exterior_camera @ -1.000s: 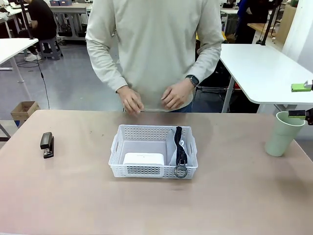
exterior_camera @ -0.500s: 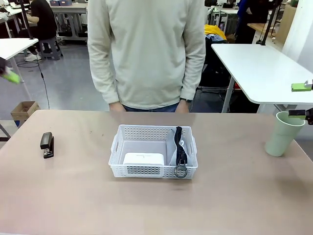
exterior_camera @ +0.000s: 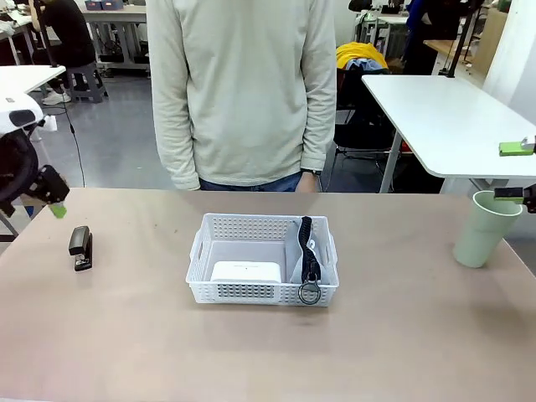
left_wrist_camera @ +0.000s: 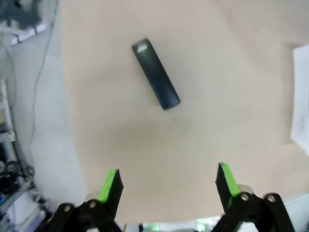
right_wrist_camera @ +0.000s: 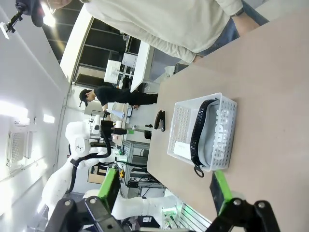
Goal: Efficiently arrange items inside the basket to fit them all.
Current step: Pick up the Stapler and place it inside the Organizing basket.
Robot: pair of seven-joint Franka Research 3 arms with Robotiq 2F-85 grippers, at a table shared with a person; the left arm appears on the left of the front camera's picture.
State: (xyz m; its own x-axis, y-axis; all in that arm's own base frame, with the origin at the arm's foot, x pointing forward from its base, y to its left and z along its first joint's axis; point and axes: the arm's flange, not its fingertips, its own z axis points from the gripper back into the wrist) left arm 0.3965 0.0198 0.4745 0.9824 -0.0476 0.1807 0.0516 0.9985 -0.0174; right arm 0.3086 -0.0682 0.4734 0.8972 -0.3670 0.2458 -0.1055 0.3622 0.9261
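Note:
The white lattice basket [exterior_camera: 262, 258] stands mid-table, holding the white box [exterior_camera: 245, 272] at its near left and the grey pouch [exterior_camera: 306, 251] on edge along its right side. The black stapler [exterior_camera: 81, 247] lies on the table far to the left. My left gripper [exterior_camera: 52, 201] hangs just behind and above it; in the left wrist view it [left_wrist_camera: 168, 182] is open, with the stapler [left_wrist_camera: 155, 80] ahead of its fingers. The pale green cup [exterior_camera: 484, 228] stands at the far right, and my right gripper [exterior_camera: 515, 172] is open right above its rim. The right wrist view shows the basket [right_wrist_camera: 203, 133], pouch [right_wrist_camera: 217, 130] and stapler [right_wrist_camera: 159, 121].
A person in a pale sweater [exterior_camera: 243, 84] stands at the far edge of the table, arms hanging down. The basket's corner [left_wrist_camera: 301, 111] shows at the right of the left wrist view. Bare tabletop surrounds the basket on all sides.
The person drew both hands back from the table edge and let them hang. My left arm came in from the left and dropped toward the stapler. The right gripper stayed put.

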